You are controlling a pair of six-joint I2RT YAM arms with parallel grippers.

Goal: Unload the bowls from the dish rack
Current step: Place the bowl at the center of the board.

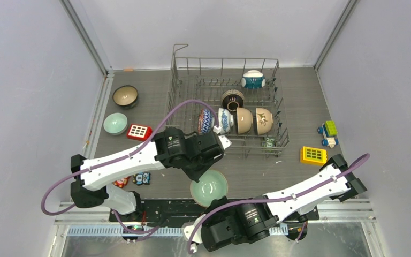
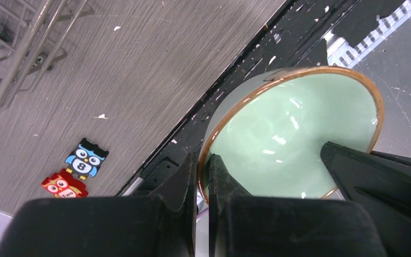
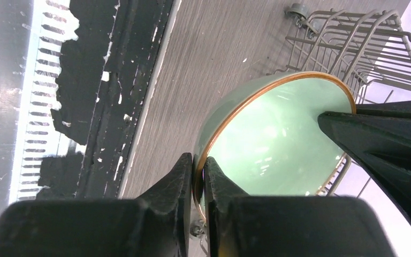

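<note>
A pale green bowl (image 1: 209,188) with a brown rim hangs over the table's near edge, in front of the dish rack (image 1: 225,60). My left gripper (image 1: 199,174) is shut on its rim from the upper left; in the left wrist view the left gripper (image 2: 203,160) pinches the bowl (image 2: 294,134). My right gripper (image 1: 214,204) is opening on the same bowl from below, and the right gripper (image 3: 199,159) is letting go of its rim (image 3: 267,139). In the rack stand a teal-and-white bowl (image 1: 252,79), a dark bowl (image 1: 233,99) and a row of patterned and cream bowls (image 1: 243,121).
A dark brown bowl (image 1: 125,96) and a pale green bowl (image 1: 115,123) sit on the table at the left. A red block (image 1: 139,131), owl figures (image 1: 142,178), a yellow block (image 1: 313,155) and a toy car (image 1: 328,134) lie around the rack.
</note>
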